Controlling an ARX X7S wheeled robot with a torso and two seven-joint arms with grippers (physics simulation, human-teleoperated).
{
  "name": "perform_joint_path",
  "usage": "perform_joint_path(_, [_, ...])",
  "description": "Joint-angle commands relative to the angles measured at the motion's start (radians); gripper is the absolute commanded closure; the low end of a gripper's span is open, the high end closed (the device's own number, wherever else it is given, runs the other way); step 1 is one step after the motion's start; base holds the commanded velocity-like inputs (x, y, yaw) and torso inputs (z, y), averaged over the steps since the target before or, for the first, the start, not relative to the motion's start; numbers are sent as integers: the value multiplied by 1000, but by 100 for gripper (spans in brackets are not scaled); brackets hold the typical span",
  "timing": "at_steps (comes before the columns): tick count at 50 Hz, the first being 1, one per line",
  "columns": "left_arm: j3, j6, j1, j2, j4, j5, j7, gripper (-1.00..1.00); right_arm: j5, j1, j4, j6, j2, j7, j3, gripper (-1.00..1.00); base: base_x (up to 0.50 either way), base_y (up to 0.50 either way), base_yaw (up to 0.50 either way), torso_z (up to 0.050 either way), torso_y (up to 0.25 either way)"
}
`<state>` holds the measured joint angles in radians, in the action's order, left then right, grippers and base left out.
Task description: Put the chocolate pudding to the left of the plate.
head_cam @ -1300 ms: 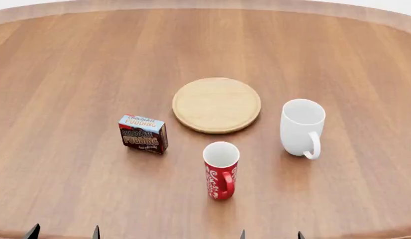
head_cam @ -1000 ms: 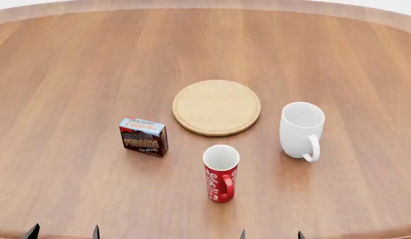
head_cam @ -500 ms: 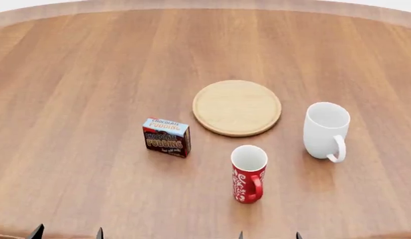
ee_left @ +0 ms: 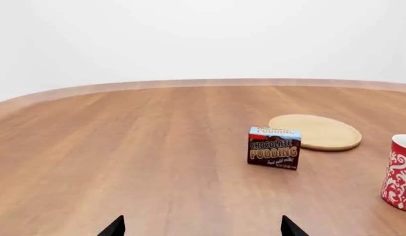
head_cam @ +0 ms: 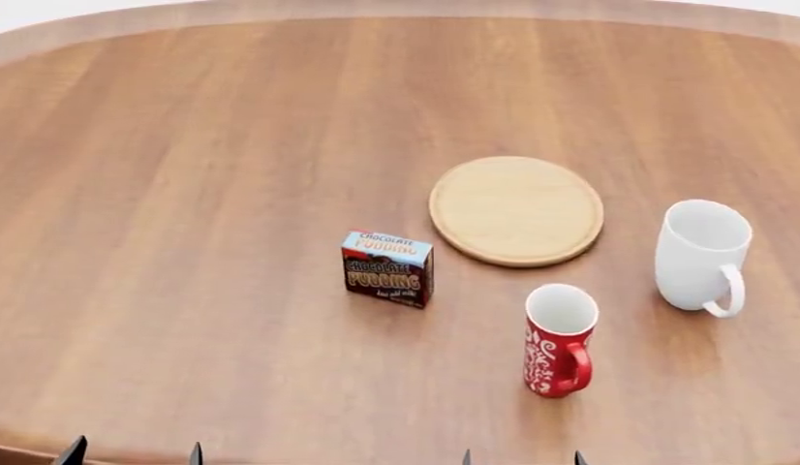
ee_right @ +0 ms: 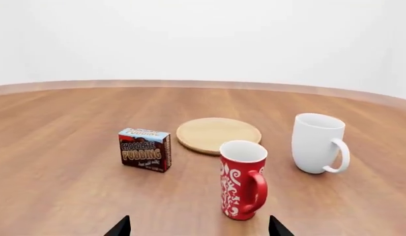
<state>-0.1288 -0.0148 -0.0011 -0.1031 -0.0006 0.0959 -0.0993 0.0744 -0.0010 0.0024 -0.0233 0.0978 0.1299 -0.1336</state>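
- The small dark-brown chocolate pudding carton point(head_cam: 388, 268) is seen upright on the round wooden table point(head_cam: 180, 194) — near the flat light-wooden plate point(head_cam: 516, 210), to its front-left, not touching.
- A red patterned mug point(head_cam: 559, 339) and a white mug point(head_cam: 701, 256) are stood apart, near the plate.
- Left gripper point(ee_left: 201, 228) and right gripper point(ee_right: 197, 227) — both are shown spread, nothing held, only fingertips in view.

The small rectangular carton with a dark brown front, light blue top and red trim point(ee_left: 275, 148) point(head_cam: 388, 268) point(ee_right: 145, 149) reads "CHOCOLATE PUDDING" on its front; "CHOCOLATE PUDDING" also appears on its top. Smaller print beneath is illegible.
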Motion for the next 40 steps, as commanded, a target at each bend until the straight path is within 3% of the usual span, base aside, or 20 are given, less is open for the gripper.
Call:
perform_joint_path(1, [-10,1,-6,-10,-9,9,-19,-100,15,3,5,-3,12,10,-15,-100,0,242,0,0,0])
perform_joint_path(40, [-48,-4,-5,-39,-2,36,-50,-100,47,9,6,-8,39,53,-40,-100,0,267,0,0,0])
